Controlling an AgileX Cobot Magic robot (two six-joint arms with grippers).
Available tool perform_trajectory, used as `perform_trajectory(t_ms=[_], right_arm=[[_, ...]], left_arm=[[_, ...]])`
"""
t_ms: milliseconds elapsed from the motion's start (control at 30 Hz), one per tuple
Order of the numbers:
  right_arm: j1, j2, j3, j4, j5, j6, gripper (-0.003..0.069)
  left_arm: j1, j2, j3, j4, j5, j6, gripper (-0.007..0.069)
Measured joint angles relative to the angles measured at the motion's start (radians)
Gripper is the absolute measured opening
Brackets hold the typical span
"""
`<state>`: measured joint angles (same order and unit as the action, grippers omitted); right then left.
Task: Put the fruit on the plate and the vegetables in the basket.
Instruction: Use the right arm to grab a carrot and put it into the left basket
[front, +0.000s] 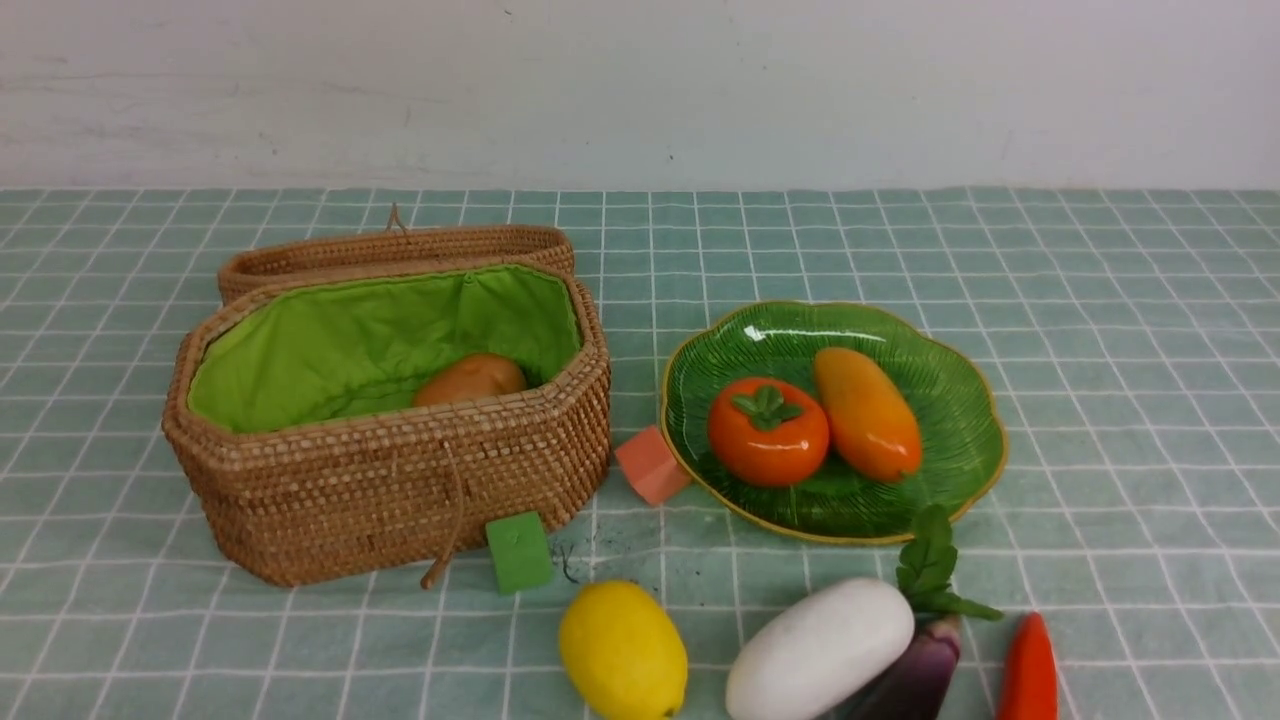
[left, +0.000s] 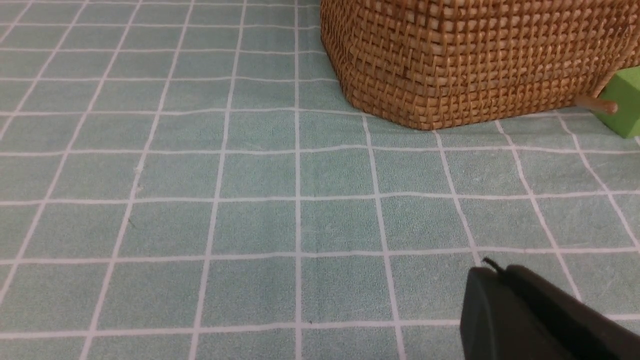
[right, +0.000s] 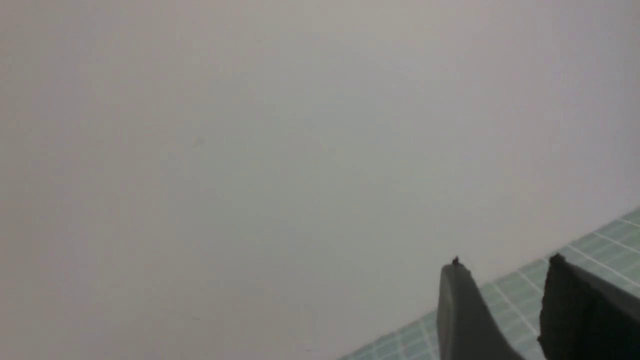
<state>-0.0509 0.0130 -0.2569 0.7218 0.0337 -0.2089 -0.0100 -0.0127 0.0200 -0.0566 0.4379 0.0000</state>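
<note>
In the front view the persimmon (front: 768, 432) and the mango (front: 867, 412) lie on the green plate (front: 950, 380). The lemon (front: 622, 650) rests on the cloth near the front edge. Beside it lie the white oval vegetable (front: 820, 648), the purple eggplant (front: 915, 675) and the red pointed one (front: 1030, 672). A brown potato-like lump (front: 470, 378) sits inside the open wicker basket (front: 390, 480). Neither arm shows in the front view. My left gripper (left: 492, 272) is shut on nothing, low over the cloth near the basket's (left: 465, 60) corner. My right gripper (right: 505, 265) is open and empty, facing the wall.
A salmon cube (front: 652, 465) lies between basket and plate. A green cube (front: 519, 551) stands by the basket's front, by its cord tie (front: 445, 540); the green cube (left: 622, 102) also shows in the left wrist view. The basket lid (front: 395, 250) lies behind it. A white wall bounds the far side.
</note>
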Motion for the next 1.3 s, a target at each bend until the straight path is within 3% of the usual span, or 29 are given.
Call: perform_trajectory(t_ms=[233, 433, 567, 700, 867, 1100, 1167, 1300], right_arm=[[0.000, 0.323, -0.346, -0.043, 0.348, -0.026, 0.0241], [0.001, 0.612, -0.473, -0.195, 0.643, -0.091, 0.0241], [0.001, 0.750, -0.476, -0.146, 0.774, -0.052, 0.0241], [0.001, 0.885, -0.476, -0.067, 0.927, -0.156, 0.0242], [0.015, 1.028, -0.476, -0.085, 1.005, -0.109, 0.0246], [0.158, 1.174, -0.478, -0.187, 0.969, 0.010, 0.0309], [0.258, 1.215, -0.478, -0.256, 0.877, 0.134, 0.0344], [0.323, 1.244, -0.478, -0.362, 0.797, 0.321, 0.0386]], left_arm=[[0.000, 0.000, 0.000, 0.001, 0.000, 0.000, 0.0022], [0.000, 0.000, 0.000, 0.003, 0.000, 0.000, 0.0029], [0.000, 0.000, 0.000, 0.003, 0.000, 0.000, 0.0033], [0.000, 0.000, 0.000, 0.003, 0.000, 0.000, 0.0039], [0.000, 0.000, 0.000, 0.003, 0.000, 0.000, 0.0040], [0.000, 0.000, 0.000, 0.003, 0.000, 0.000, 0.0050], [0.000, 0.000, 0.000, 0.003, 0.000, 0.000, 0.0055], [0.000, 0.000, 0.000, 0.003, 0.000, 0.000, 0.0057]])
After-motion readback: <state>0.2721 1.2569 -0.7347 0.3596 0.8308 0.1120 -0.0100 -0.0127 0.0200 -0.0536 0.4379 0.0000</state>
